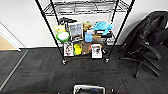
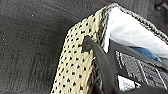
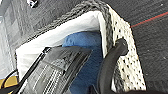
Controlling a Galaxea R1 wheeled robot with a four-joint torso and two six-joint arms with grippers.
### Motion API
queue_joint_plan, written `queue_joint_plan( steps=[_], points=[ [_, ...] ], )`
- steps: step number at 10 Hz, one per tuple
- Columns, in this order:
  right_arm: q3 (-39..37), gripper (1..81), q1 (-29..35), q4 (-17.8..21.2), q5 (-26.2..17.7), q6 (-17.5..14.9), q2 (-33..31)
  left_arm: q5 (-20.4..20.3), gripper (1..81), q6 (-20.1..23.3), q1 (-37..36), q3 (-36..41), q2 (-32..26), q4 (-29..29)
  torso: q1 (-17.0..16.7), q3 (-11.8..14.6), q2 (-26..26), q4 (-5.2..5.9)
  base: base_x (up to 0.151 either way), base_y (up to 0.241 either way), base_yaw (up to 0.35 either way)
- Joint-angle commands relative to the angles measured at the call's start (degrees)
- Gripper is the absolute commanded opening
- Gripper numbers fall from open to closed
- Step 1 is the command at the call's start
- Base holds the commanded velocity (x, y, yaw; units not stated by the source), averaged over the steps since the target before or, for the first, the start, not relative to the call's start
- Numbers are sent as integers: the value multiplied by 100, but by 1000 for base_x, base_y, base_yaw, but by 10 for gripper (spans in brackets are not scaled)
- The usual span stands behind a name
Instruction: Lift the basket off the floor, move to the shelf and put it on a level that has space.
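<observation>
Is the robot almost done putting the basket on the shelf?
Not yet. Each tool has a dark finger against a perforated side of the basket, so the grab looks started. In the head view the basket sits low, near the robot, and a stretch of dark carpet floor lies between it and the shelf. Whether it is off the floor, I cannot tell. Still left: reaching the shelf and setting the basket on its bare wire level.

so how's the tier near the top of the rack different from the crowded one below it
The upper tier is a bare grey wire grid, while the cluttered tier holds a green bowl, a blue plush and boxes. The upper tier sits high, at the head view's top edge; the cluttered tier sits lower, nearer the carpet. Both hang between the same black posts.
</observation>
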Motion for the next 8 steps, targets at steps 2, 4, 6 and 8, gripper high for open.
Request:
queue_joint_plan(
  steps=[2, 4, 6, 8],
  points=[
    [239, 10, 684, 221, -433, 21, 48, 315, 10, -108, -862, 898, -441, -483, -487, -2, 759, 0, 0, 0, 0],
    [256, 10, 702, 221, -442, 21, 39, 324, 10, -108, -924, 960, -451, -474, -703, 452, 1102, 0, 0, 0, 0],
    [239, 10, 702, 221, -442, 12, 39, 535, 10, -108, -915, 863, -363, -421, -942, 688, 1473, 0, 0, 0, 0],
    [247, 10, 711, 212, -451, 12, -5, 544, 10, -108, -889, 855, -319, -386, -1199, 953, 1869, 0, 0, 0, 0]
  ],
)
